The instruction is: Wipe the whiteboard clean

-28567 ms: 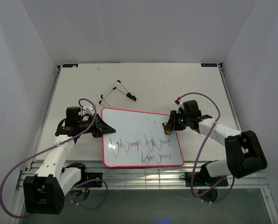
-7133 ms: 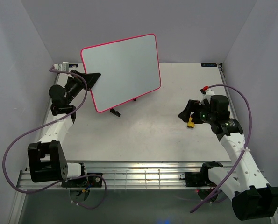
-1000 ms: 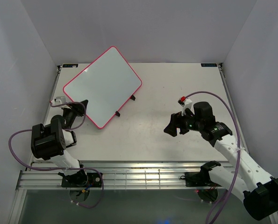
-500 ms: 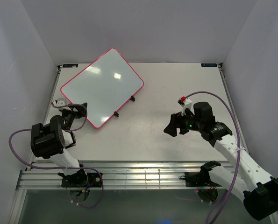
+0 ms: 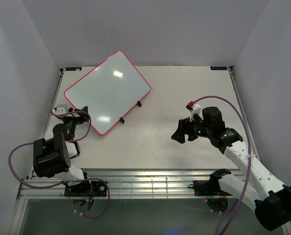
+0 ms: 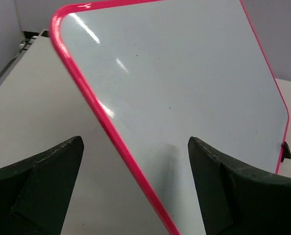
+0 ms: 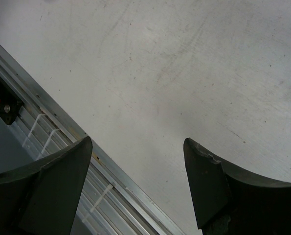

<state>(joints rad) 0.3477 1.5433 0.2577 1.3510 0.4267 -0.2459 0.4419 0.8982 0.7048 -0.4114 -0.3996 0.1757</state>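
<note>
The whiteboard stands tilted at the back left on its thin black wire stand. Its white face, inside a pink-red rim, shows no writing. My left gripper sits at the board's lower left edge, open. In the left wrist view the pink rim runs between the two wide-apart fingers of the left gripper, and neither finger touches it. My right gripper hovers open over bare table at the right. The right wrist view shows nothing between the fingers of the right gripper.
The metal rail at the table's near edge shows at the lower left in the right wrist view. White walls close in the table on the left, back and right. The stand's two feet show at the board's lower right edge.
My left gripper has opened and let go of the whiteboard's edge, drawing back slightly. The board has moved from the middle to the back left and rests on its stand. The right arm has risen and opened its gripper.
</note>
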